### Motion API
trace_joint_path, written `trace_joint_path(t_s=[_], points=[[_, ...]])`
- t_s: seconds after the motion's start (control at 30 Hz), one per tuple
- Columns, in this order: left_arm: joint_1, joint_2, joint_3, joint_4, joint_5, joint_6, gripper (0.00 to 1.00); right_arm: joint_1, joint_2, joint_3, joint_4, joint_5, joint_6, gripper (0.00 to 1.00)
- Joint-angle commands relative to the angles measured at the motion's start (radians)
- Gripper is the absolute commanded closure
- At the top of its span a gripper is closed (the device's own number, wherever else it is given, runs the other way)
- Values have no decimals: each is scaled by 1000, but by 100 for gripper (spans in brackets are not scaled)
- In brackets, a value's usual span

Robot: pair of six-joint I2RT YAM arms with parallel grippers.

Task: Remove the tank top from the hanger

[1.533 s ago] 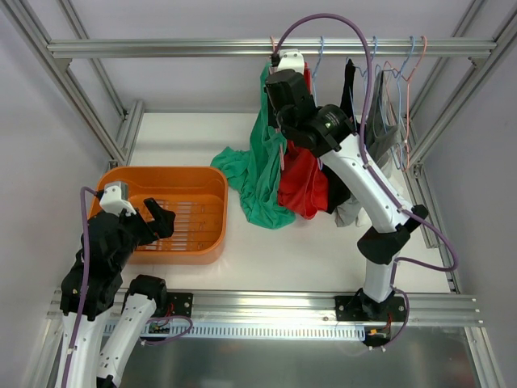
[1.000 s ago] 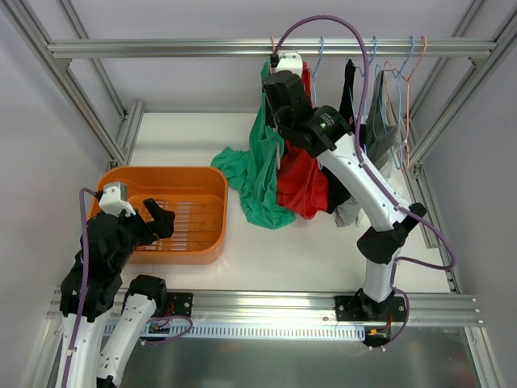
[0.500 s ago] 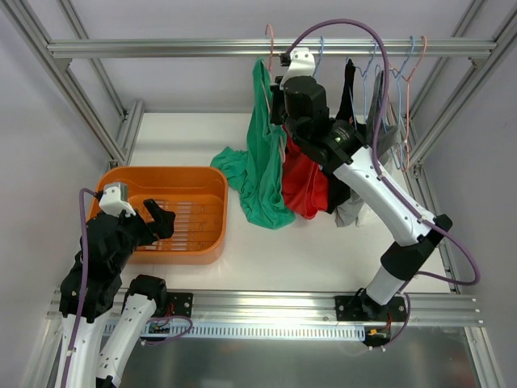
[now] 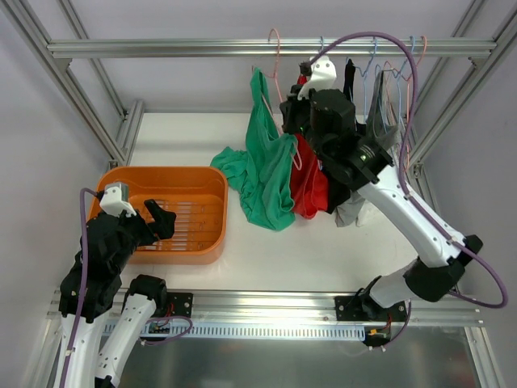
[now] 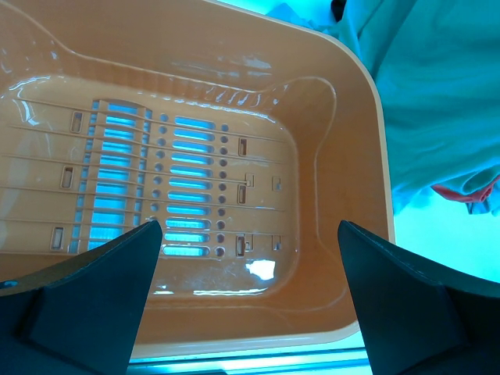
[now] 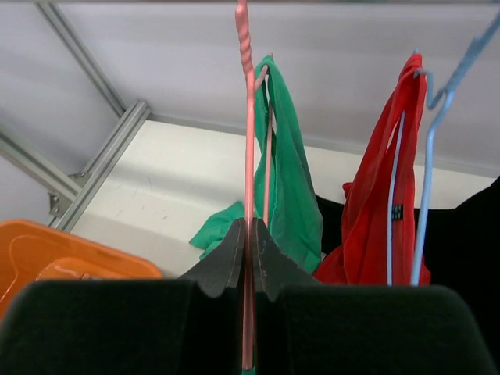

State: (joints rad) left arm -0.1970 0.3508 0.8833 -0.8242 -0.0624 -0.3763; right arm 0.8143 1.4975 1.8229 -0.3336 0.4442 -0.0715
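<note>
The green tank top [image 4: 266,178] hangs from a pink hanger [image 4: 275,77] below the top rail [image 4: 161,48], its lower end draped on the table. My right gripper [image 4: 289,121] is shut on the pink hanger. In the right wrist view the hanger wire [image 6: 248,156] runs straight up between the closed fingers of that gripper [image 6: 248,234], with the green top [image 6: 287,187] just behind. My left gripper [image 4: 161,220] is open and empty over the orange basket [image 4: 218,218]. In the left wrist view that gripper [image 5: 248,226] sits above the basket [image 5: 375,156].
A red garment [image 4: 307,186] on a blue hanger [image 6: 426,195] hangs right beside the green top. Black and grey garments [image 4: 349,93] and several more hangers crowd the rail's right end. Frame posts stand at both sides.
My right arm has swung to the right and risen, still gripping the pink hanger. The hanger and the green top's upper part have hardly shifted sideways. The left arm has not moved.
</note>
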Motion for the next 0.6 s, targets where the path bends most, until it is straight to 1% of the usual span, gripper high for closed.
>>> trace_joint_path(t_s=[0.0, 0.1, 0.4, 0.57], points=[[-7, 2, 2, 34, 18, 5, 1, 6, -149, -104, 129, -50, 30, 100], [-7, 1, 5, 36, 32, 11, 1, 8, -236, -203, 160, -82, 30, 100], [-7, 10, 14, 51, 93, 30, 1, 9, -462, -369, 145, -189, 44, 100], [-7, 11, 14, 68, 124, 10, 1, 9, -600, -528, 183, -213, 94, 100]])
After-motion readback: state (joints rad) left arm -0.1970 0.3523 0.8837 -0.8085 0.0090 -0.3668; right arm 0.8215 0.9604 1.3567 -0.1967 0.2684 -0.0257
